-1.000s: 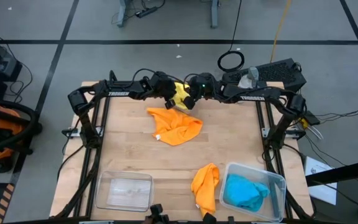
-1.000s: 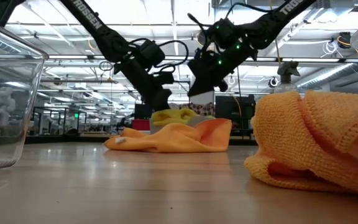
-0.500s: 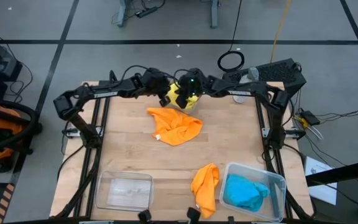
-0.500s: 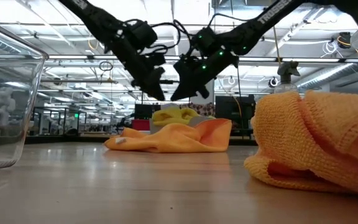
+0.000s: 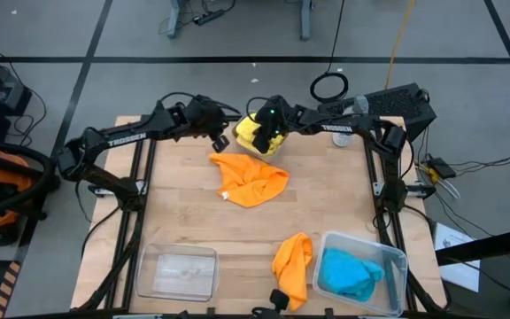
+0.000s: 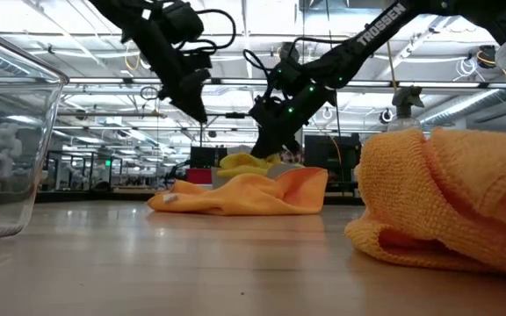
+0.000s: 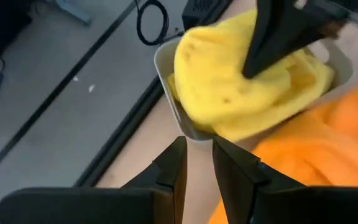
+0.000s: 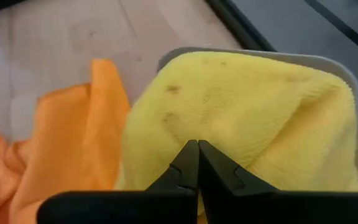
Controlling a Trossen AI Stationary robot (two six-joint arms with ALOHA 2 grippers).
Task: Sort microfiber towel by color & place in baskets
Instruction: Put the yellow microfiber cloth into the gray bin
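Observation:
The yellow towels (image 5: pixel 253 133) lie heaped in the small greyish basket (image 7: pixel 163 68) at the table's far edge. My right gripper (image 5: pixel 269 140) is shut and points down into that heap. My left gripper (image 5: pixel 222 139) hangs raised just left of the basket, slightly open and holding nothing. One orange towel (image 5: pixel 251 180) lies crumpled mid-table, its far edge against the basket. A second orange towel (image 5: pixel 293 266) lies at the near edge beside a clear basket (image 5: pixel 398 259) that holds the blue towels (image 5: pixel 351 273). My right gripper has its shut fingertips (image 8: pixel 194 155) on the top of the yellow heap (image 8: pixel 241 118), slanting down from the table's right. The towels rest in the basket. Whether a bit of cloth is pinched between the tips, I cannot tell.
An empty clear basket (image 5: pixel 180 270) sits at the near left corner. Bare wood lies between the mid-table orange towel and the near baskets. The arm frames run along both side edges of the table.
My left gripper has risen and drawn back toward the table's left, away from the small basket. My right gripper has moved left over the basket and come down onto the yellow heap. The orange and blue towels have stayed put.

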